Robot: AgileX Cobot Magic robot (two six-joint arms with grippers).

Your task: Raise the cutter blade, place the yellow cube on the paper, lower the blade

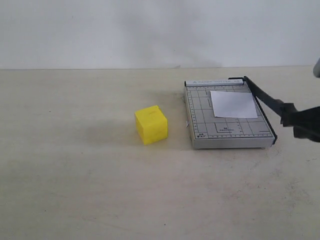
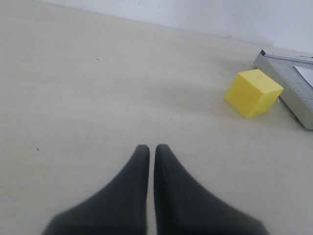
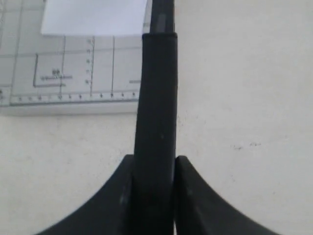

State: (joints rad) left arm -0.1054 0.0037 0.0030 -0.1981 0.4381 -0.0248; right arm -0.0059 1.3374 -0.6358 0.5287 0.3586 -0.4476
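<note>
Cube (image 1: 151,124) on the table (image 1: 75,175), nine o'clock of the trimmer (image 1: 230,131), near it. Paper (image 1: 233,104) lies on the trimmer, toward twelve; blade (image 1: 262,97) along its three o'clock edge.

You have one yellow cube (image 1: 151,124) beside one trimmer (image 1: 227,137), one paper (image 1: 233,104) and one blade (image 1: 262,96) on it, one left gripper (image 2: 152,149), one right gripper (image 3: 154,161).

Beige table (image 1: 75,190), white wall (image 1: 100,30)

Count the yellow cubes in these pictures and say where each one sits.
1. The yellow cube stands on the table, left of the grey trimmer in the exterior view and not touching it. No other cube is visible in any view.
</note>
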